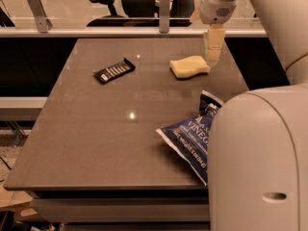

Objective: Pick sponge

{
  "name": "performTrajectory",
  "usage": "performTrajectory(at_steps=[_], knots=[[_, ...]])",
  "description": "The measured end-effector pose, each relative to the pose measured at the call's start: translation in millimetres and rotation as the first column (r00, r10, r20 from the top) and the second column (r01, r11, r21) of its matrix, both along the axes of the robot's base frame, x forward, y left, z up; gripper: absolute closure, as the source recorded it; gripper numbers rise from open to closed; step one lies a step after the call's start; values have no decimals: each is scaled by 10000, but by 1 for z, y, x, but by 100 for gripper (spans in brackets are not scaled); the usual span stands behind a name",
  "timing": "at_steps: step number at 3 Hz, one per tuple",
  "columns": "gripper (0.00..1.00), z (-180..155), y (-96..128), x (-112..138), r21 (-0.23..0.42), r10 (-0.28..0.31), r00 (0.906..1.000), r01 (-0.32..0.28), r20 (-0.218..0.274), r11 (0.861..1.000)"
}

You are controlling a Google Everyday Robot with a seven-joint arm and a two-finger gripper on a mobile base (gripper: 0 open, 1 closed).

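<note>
Upper right: hand (212,52) just beside sponge (189,67) on counter (96,129), open or closed unclear. Lower right: bag (187,138) half hidden behind arm (260,162).

White arm (269,13) extended from right (bulky segment in foreground), gripper (212,57) pointing down, upper right.

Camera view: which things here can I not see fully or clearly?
All in the camera view:
- Chip bag: right part hidden behind the robot's white body.
- Gripper, at the right end of the sponge: whether it touches cannot be told.
- Black wrapped bar: print too small to read.
</note>
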State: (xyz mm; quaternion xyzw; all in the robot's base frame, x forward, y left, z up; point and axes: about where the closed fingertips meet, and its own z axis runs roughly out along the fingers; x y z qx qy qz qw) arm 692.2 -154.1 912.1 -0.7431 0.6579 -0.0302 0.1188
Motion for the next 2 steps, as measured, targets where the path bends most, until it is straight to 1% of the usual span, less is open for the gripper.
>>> performTrajectory(at_steps=[1, 2], knots=[[0, -10, -2, 6, 19, -97, 9999, 98, -103, 10000], [0, -28, 2, 6, 113, -16, 9989, 21, -459, 9999]])
